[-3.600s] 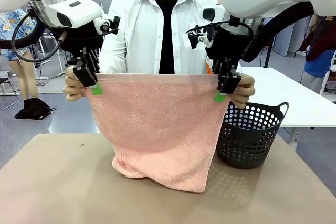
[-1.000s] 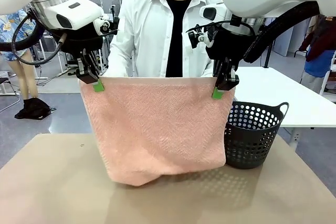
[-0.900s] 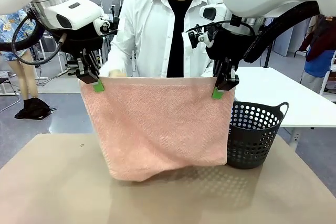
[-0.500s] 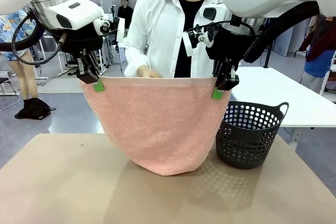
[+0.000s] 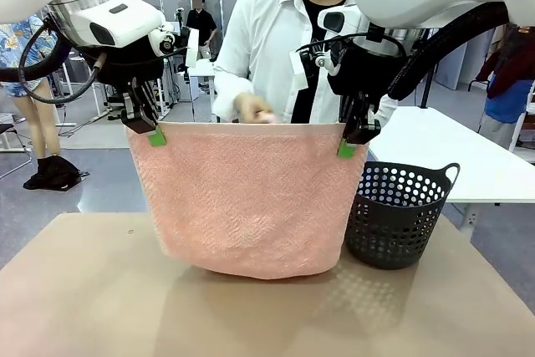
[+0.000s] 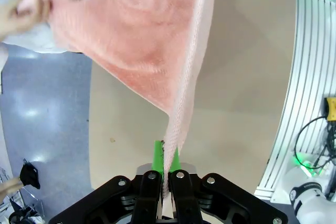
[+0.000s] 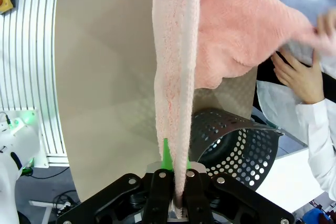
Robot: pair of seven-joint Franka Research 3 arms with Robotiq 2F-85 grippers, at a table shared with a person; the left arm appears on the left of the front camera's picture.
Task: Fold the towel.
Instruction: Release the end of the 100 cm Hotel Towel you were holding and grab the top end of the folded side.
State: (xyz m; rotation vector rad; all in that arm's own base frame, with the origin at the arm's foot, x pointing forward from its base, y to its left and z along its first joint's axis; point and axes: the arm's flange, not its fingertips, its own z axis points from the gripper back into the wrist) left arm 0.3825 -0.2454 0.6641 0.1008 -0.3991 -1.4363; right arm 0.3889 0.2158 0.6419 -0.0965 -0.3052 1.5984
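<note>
The salmon-pink towel hangs doubled above the table, its top edge stretched level between my two grippers. My left gripper is shut on the top left corner and my right gripper is shut on the top right corner. A person's hand holds the towel's far layer up at the middle of the top edge. In the left wrist view the towel rises from my shut left gripper toward the person's hand. The right wrist view has the towel pinched edge-on in my right gripper.
A dark perforated basket stands on the brown table at the right, just beside the hanging towel; it is also under the towel's edge as the basket in the right wrist view. The person in a white shirt stands behind the towel.
The person's hand has slid right along the top edge, carrying the far layer up. The towel's hanging bottom has swung and evened out. Both grippers stayed in place, still shut.
</note>
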